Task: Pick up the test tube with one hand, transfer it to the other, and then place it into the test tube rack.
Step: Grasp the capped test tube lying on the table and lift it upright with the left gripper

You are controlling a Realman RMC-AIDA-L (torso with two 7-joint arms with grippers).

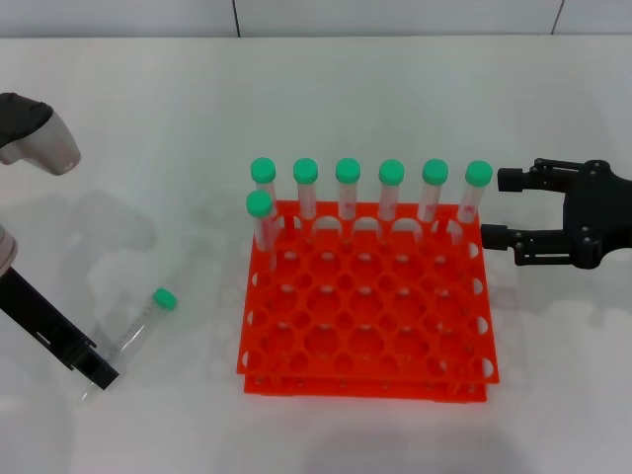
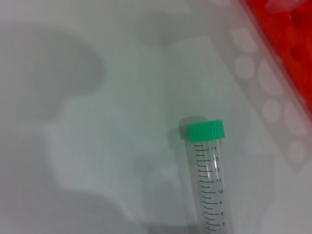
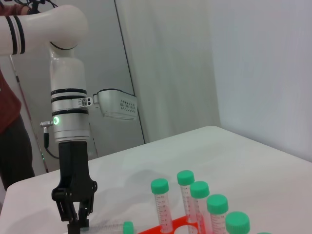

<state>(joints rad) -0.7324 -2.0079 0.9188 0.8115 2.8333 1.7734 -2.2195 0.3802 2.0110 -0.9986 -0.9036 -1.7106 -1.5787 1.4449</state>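
- Closing on the tube (image 1: pixel 144 319) is my left gripper (image 1: pixel 97 373), down at the tube's clear bottom end; the tube lies flat on the bench (image 1: pixel 148 128), well to the left of the rack (image 1: pixel 365 306), green cap pointing toward the rack.
- Whether my left jaws are clenched on it or just astride it, I cannot tell.
- My right gripper (image 1: pixel 504 209) waits just right of the rack, jaws released and empty.
- Risk: a round, slick tube gripped so near its tip could roll or pivot out as I lift.
- Risk: a tilted hold would spoil the handover.
- Hidden: the tube's tip under my left gripper; the rack's far holes behind seven standing tubes.
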